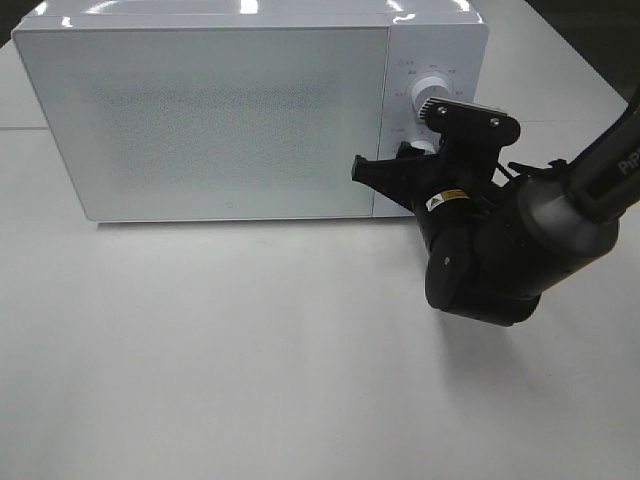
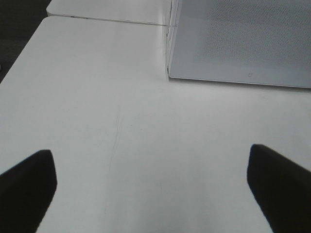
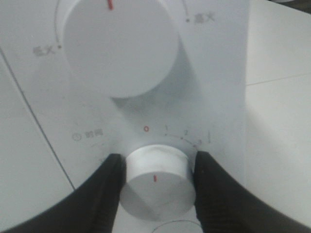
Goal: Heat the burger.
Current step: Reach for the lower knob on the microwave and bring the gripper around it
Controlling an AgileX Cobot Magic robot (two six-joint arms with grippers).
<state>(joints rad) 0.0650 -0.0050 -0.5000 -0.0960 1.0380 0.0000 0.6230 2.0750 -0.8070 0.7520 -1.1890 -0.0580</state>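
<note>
The burger is out of view; the white microwave [image 1: 230, 110] has its frosted door shut. My right gripper [image 3: 155, 167] is at the control panel, shut on the lower timer knob [image 3: 156, 187], with one black finger [image 3: 104, 189] pressed against each side of it. The knob's red mark points up, toward the red 0 on its dial. Seen from the high camera, the right arm [image 1: 500, 240] reaches in from the right and hides that knob. My left gripper [image 2: 150, 170] hangs open over bare table, short of the microwave's front left corner [image 2: 170, 73].
The upper knob [image 1: 430, 92] sits just above the gripped one, its red mark up. The white table [image 1: 250, 350] spreads out in front of the microwave. A seam between two tabletops [image 2: 112, 20] runs behind the microwave's left side.
</note>
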